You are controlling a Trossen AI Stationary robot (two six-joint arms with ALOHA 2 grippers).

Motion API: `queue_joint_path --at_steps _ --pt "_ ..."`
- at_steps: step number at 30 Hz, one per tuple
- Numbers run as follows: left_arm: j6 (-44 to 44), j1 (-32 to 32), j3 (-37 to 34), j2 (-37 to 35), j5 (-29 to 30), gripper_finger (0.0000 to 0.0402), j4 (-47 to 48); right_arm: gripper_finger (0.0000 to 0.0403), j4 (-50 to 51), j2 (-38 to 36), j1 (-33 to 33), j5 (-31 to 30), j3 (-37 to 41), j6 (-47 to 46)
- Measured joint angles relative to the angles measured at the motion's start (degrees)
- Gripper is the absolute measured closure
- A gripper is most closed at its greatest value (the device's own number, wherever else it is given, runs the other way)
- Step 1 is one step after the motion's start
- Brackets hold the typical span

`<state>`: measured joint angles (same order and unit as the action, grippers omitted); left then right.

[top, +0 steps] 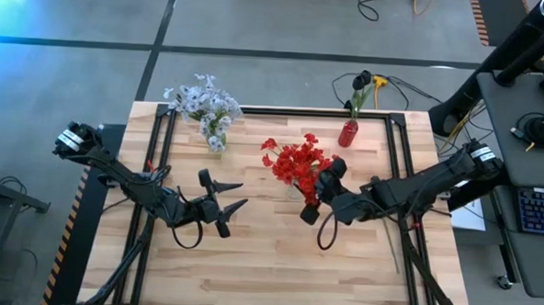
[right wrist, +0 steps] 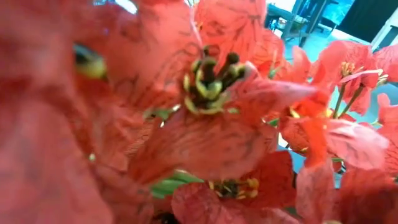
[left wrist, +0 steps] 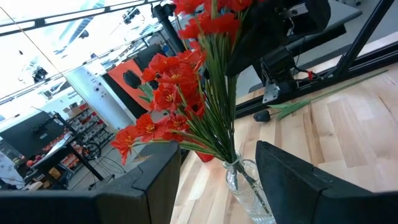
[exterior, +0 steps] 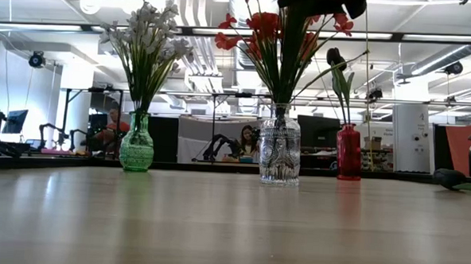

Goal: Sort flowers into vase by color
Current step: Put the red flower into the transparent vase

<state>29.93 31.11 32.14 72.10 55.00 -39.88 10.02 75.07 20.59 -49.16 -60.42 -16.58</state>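
My right pincer (top: 312,212) is in the red flowers (top: 295,161), which stand in the clear vase (exterior: 280,156); blossoms block my wrist view, so I can't tell its grip. My left pincer (top: 234,207) gapes empty, mid-desk (top: 267,263).

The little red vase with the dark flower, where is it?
The small red vase stands at the table's far edge, right of centre in the high view, just behind and right of the clear glass vase of red flowers.

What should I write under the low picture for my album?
Three vases in a row: white flowers in green, red flowers in clear glass, one dark flower in red.
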Motion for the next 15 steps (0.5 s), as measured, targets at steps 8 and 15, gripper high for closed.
queue_joint_path --at_steps 8,15 --pt "0.0 0.0 0.0 0.0 0.0 0.0210 0.0 0.0209 0.0 0.0 0.0 0.3 0.2 -0.1" --pt "0.0 0.0 0.0 0.0 0.0 0.0210 0.1 0.0208 0.0 0.0 -0.4 0.2 1.7 0.0"
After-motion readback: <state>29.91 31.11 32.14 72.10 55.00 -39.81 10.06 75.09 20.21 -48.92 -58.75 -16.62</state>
